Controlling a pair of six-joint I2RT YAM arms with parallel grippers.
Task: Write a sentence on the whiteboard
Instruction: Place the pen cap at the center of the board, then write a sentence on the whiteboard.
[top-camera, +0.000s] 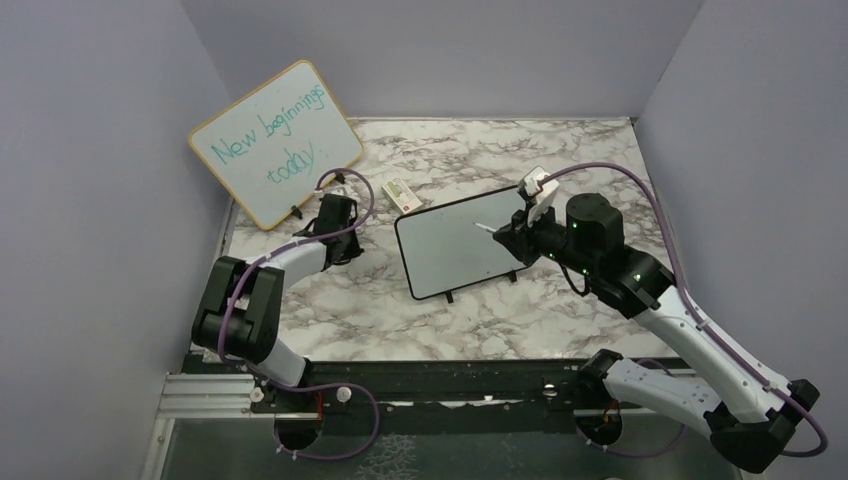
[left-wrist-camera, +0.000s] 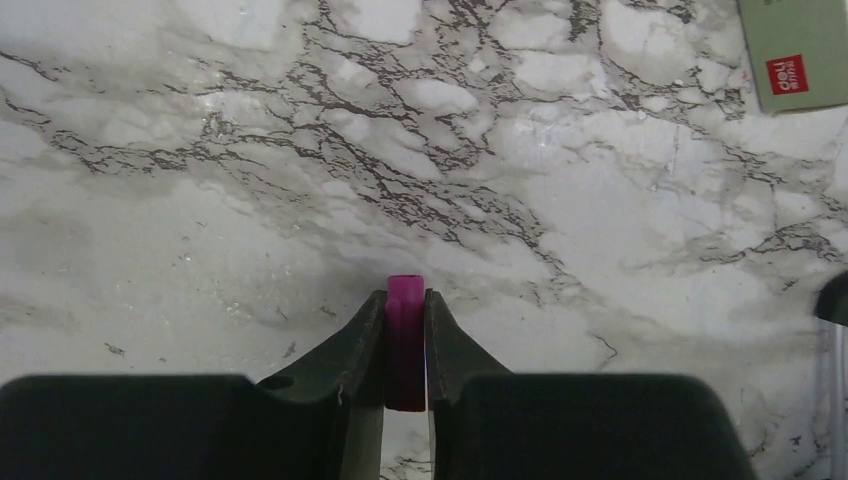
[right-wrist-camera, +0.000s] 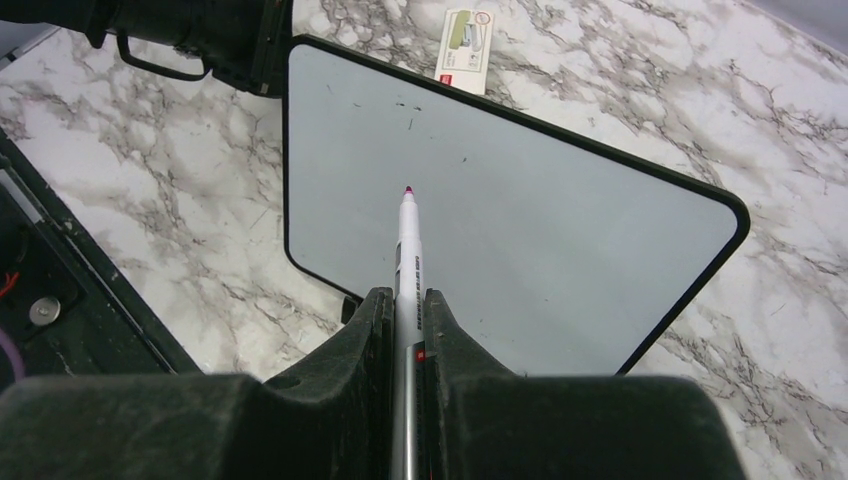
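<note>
The table (top-camera: 480, 150) is a white slab veined with grey and black like marble, faintly glossy, closed in on three sides by plain lilac-grey walls (top-camera: 440, 50). A black rail (top-camera: 430, 385) runs along its near edge. In the far left corner a wood-framed board (top-camera: 275, 140) leans against the wall, tilted, with teal handwriting across it.

The whiteboard (right-wrist-camera: 520, 230) lies near the middle of the table, set at an angle. It is a flat rectangle with a thin black frame and rounded corners, and two small black feet show at its near edge. Its face is a smooth pale grey, marked only by a few tiny dark specks. Just beyond its far left corner lies a small green-and-white box (top-camera: 400, 192) with a red label.

The right gripper (right-wrist-camera: 405, 300) is clamped on a slim white marker (right-wrist-camera: 408, 250), with matte black fingers on either side of the barrel. The purple-pink tip points out over the whiteboard's face — it does not touch. The left gripper (left-wrist-camera: 405, 300) sits left of the whiteboard over bare marble, its fingers closed on a small magenta cap (left-wrist-camera: 405, 330) — blocky, with a square end. A purple cable (top-camera: 640, 185) loops along the right arm.
</note>
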